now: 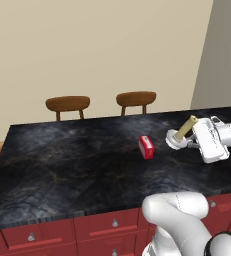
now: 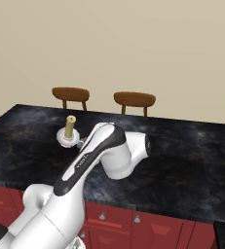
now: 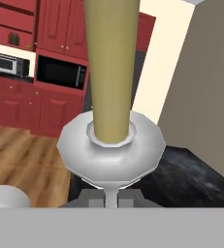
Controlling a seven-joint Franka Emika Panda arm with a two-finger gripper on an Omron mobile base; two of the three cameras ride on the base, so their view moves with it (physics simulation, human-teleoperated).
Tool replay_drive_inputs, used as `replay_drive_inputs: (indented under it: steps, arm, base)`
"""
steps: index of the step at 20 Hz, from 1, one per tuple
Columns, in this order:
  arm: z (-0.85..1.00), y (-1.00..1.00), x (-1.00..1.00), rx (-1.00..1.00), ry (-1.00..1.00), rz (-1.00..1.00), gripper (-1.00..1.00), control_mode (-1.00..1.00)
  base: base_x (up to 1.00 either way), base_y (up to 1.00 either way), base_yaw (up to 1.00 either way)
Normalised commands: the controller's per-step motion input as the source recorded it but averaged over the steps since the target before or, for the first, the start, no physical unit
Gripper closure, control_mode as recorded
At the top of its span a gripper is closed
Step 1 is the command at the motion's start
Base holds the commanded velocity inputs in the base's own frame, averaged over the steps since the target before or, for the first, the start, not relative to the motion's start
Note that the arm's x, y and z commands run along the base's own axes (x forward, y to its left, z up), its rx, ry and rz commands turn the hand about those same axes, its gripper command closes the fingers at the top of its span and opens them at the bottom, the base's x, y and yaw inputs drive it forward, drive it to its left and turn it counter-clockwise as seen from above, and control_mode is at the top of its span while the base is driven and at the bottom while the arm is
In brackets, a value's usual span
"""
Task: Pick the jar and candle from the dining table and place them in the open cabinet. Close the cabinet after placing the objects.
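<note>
Black marbled stone top of the dining table spans both base views, with red drawer fronts and round silver knobs along its near edge. Two brown chair backs stand behind the far edge against a beige wall.

Candle: short pale yellow-tan stick in a small round white saucer holder, tilted in the left base view, raised off the stone near that view's right side. In the right base view the candle stands nearly upright just beyond the arm's elbow. The hand view shows the stick rising from the white saucer directly ahead.

Gripper sits against the saucer's handle side; whether the fingers clamp it, I cannot tell.

Small red box stands just left of the candle, apart from it. Wide bare stone lies to the left.
</note>
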Motion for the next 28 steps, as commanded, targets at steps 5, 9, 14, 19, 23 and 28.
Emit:
replay_drive_inputs:
  steps: [5,9,14,19,23,28]
  arm:
    - [0.0,0.06,-0.01,0.0,0.0,0.0,1.0,-1.0]
    - [-0.05,0.3,0.0,0.0,0.04,0.0,1.0,-1.0]
    - [-0.01,0.09,-0.01,0.0,0.0,0.0,1.0,1.0]
    - [0.0,0.0,0.0,0.0,0.0,0.0,1.0,1.0]
    - [0.0,0.0,0.0,0.0,0.0,0.0,1.0,1.0]
    - [0.0,0.0,0.0,0.0,0.0,0.0,1.0,1.0]
  base:
    - [0.0,0.0,0.0]
    - [0.0,0.0,0.0]
    - [-0.22,0.64,0.04]
    - [-0.25,0.95,0.05]
    - [-0.36,0.9,0.04]
    - [-0.16,0.52,0.24]
